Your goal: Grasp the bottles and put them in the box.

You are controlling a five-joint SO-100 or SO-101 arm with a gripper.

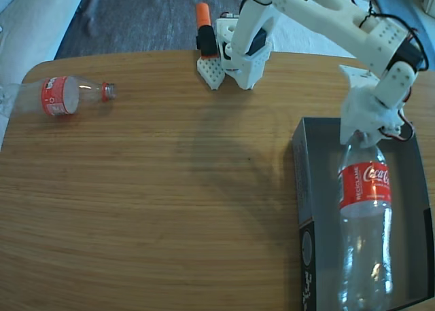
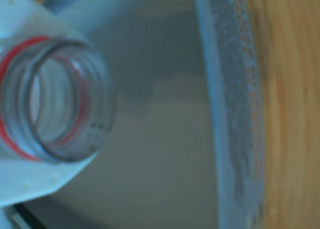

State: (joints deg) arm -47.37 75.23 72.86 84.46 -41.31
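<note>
The pincer (image 1: 359, 136) grips the neck of one bottle (image 1: 365, 223), which lies lengthwise inside the box (image 1: 302, 182). The other bottle (image 1: 60, 95) lies on the desk (image 1: 170, 189), well apart from the box.

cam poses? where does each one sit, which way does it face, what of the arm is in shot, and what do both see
Fixed view: above the table, looking steeply down; shows the arm's base, links and hand at the neck of the bottle in the box, and a second bottle lying far left.
Wrist view: on the hand, looking down past the bottle's open mouth into the box; only a pale finger shows.
Shared: held bottle, box, tabletop.
</note>
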